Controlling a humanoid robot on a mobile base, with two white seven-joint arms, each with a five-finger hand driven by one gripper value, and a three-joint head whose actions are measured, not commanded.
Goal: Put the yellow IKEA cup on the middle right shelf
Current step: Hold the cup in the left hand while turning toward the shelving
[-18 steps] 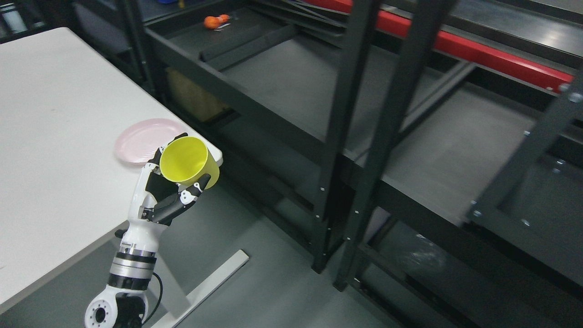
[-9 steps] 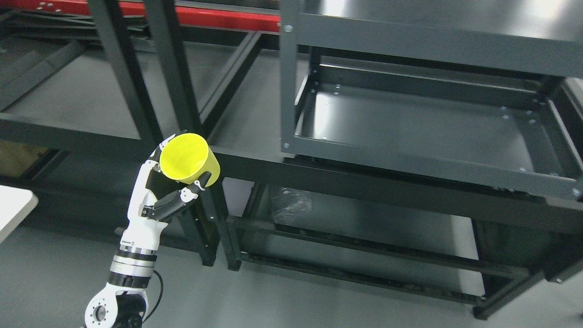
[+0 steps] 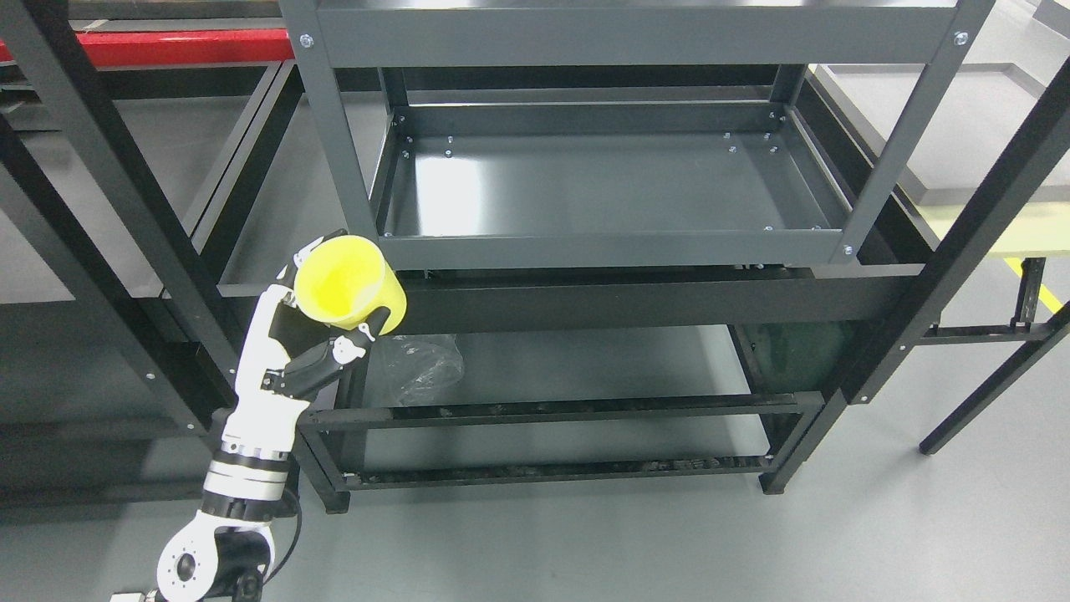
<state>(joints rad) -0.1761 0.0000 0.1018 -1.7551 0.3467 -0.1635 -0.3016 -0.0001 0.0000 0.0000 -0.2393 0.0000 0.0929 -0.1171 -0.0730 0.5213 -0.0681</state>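
Note:
My left hand (image 3: 322,322) comes up from the lower left and is shut on the yellow cup (image 3: 349,282), which is tilted with its open mouth toward the camera. The cup hangs in front of the lower left corner of a grey metal shelf unit. Its middle shelf tray (image 3: 602,180) lies to the upper right of the cup, dark and glossy, with nothing on it. The right arm does not show.
A black frame rack (image 3: 125,209) stands at the left, with a red beam (image 3: 167,46) behind it. A crumpled clear plastic bag (image 3: 418,359) lies on the lower shelf. A black table leg (image 3: 995,393) and a yellow floor stripe (image 3: 1036,284) are at the right.
The camera has swung to the right: the white table and pink plate left the picture and the grey shelf unit now fills the middle. The cup stays held in my left hand.

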